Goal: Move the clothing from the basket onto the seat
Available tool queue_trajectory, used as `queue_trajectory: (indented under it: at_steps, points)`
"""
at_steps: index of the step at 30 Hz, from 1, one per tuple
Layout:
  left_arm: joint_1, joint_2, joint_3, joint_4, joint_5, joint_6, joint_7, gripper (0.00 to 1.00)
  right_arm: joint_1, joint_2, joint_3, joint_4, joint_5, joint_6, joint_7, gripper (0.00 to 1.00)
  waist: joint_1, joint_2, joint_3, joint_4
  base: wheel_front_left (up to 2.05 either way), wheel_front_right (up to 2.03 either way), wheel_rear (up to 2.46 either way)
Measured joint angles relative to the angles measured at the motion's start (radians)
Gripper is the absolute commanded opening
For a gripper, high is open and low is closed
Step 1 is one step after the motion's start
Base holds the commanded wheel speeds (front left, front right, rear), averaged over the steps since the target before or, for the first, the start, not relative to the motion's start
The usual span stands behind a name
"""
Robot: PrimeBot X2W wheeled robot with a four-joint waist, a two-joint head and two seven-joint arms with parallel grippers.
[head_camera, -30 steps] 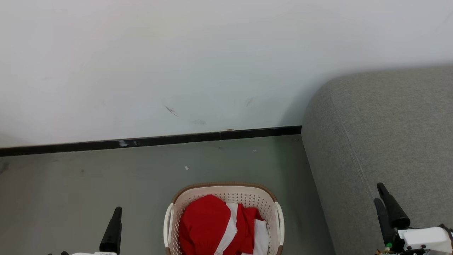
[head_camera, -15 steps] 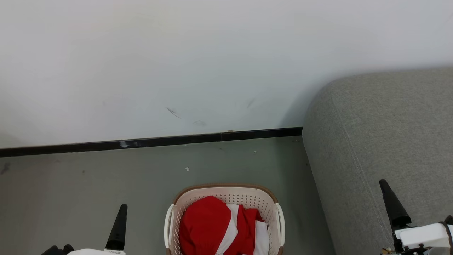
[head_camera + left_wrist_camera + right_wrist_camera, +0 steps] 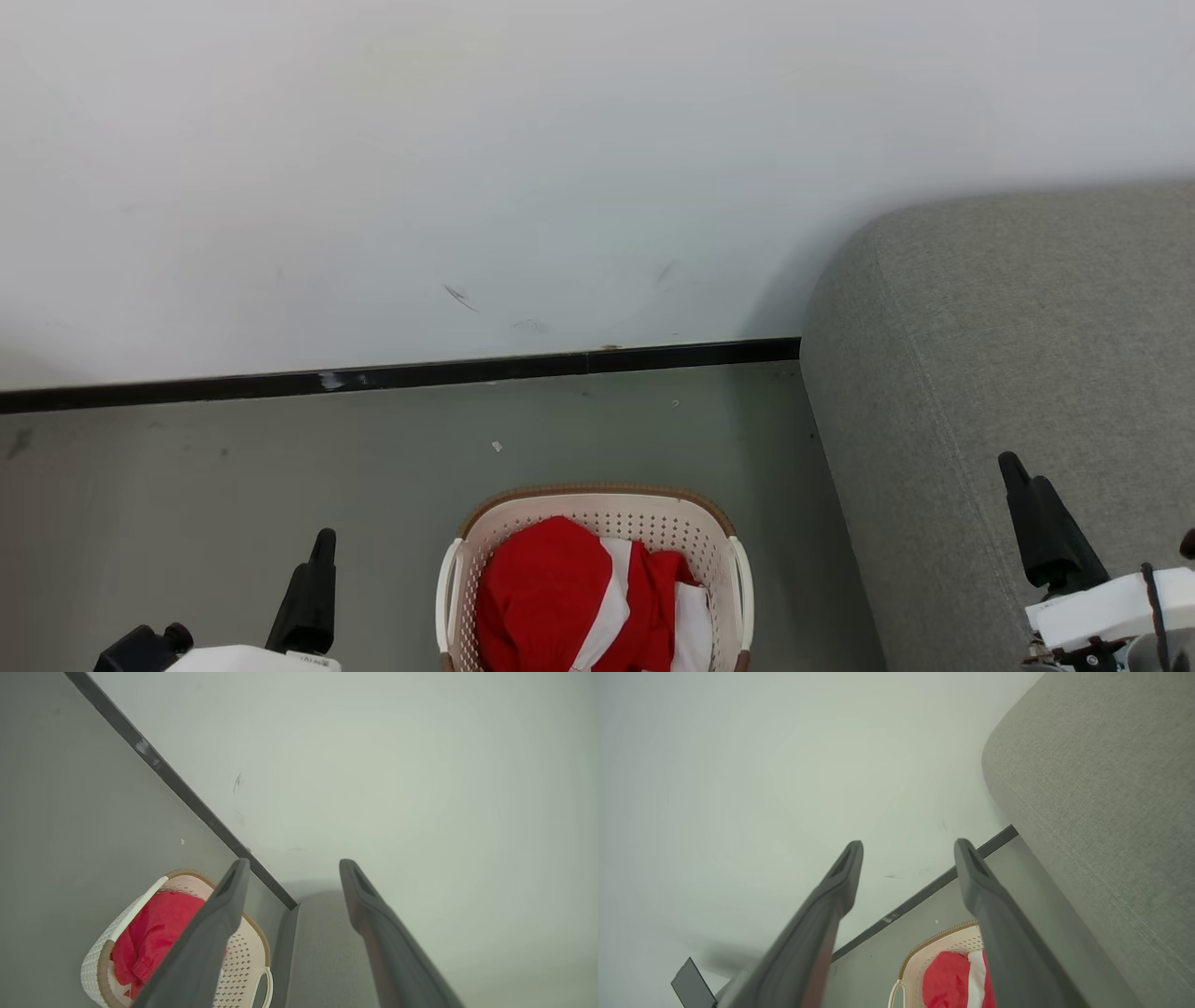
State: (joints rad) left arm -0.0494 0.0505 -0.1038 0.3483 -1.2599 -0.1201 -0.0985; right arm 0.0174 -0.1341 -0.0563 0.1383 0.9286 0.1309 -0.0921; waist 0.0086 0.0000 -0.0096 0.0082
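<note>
The clothing (image 3: 560, 607) lay in the basket (image 3: 597, 490), right of the wide-open left gripper (image 3: 294, 863), farther from the equally wide right gripper (image 3: 909, 843)

1. The clothing (image 3: 551, 597) is soft matt cloth, red with white panels, creased
2. The basket (image 3: 607, 513) is smooth cream plastic, its wall perforated; the rim (image 3: 597, 487) is brown with a woven look
3. The seat (image 3: 980, 355) is covered in coarse grey woven fabric, matt, with a stitched seam
4. The floor (image 3: 233, 467) is smooth, matt grey-green
5. The wall (image 3: 560, 140) is smooth pale paint, lightly scuffed; the skirting (image 3: 467, 371) is glossy black
6. The fingers (image 3: 210, 933) look like dark matt plastic
</note>
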Motion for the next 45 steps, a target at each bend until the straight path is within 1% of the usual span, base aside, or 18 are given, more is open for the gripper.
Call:
queue_trajectory:
  at_steps: [6,13,21,29,35,42,45]
  points:
    - [-0.009,0.009,-0.004,0.004,0.099,0.000,-0.019,1.00,0.000,-0.022,0.014,-0.015,-0.141,0.000,-0.023,1.00,-0.0046,0.0000,0.005,0.002,0.00,0.00,0.00]
    - [-0.023,0.012,-0.007,0.004,0.219,-0.002,-0.044,1.00,0.001,-0.028,0.016,-0.030,-0.273,0.000,-0.044,1.00,-0.0070,0.0000,0.009,0.003,0.00,0.00,0.00]
    - [-0.035,0.023,-0.006,0.003,0.384,-0.002,-0.072,1.00,0.008,-0.035,0.019,-0.031,-0.434,0.000,-0.077,1.00,-0.0076,0.0000,0.011,0.003,0.00,0.00,0.00]
    - [-0.042,0.024,-0.008,0.003,0.527,-0.002,-0.099,1.00,0.017,-0.035,0.028,-0.030,-0.560,0.000,-0.104,1.00,-0.0079,0.0000,0.013,0.002,0.00,0.00,0.00]
    - [-0.042,0.025,-0.010,-0.001,0.641,-0.002,-0.125,1.00,0.017,-0.037,0.013,-0.030,-0.646,0.000,-0.129,1.00,-0.0080,0.0000,0.015,0.002,0.00,0.00,0.00]
    - [-0.042,0.020,-0.010,-0.002,0.732,-0.003,-0.150,1.00,0.017,-0.035,-0.021,-0.027,-0.746,0.000,-0.156,1.00,-0.0080,0.0000,0.018,0.002,0.00,0.00,0.00]
    - [-0.042,0.017,-0.007,-0.001,0.751,-0.003,-0.151,1.00,0.018,-0.020,-0.039,-0.016,-0.743,0.000,-0.156,1.00,-0.0080,0.0000,0.019,0.001,0.00,0.00,0.00]
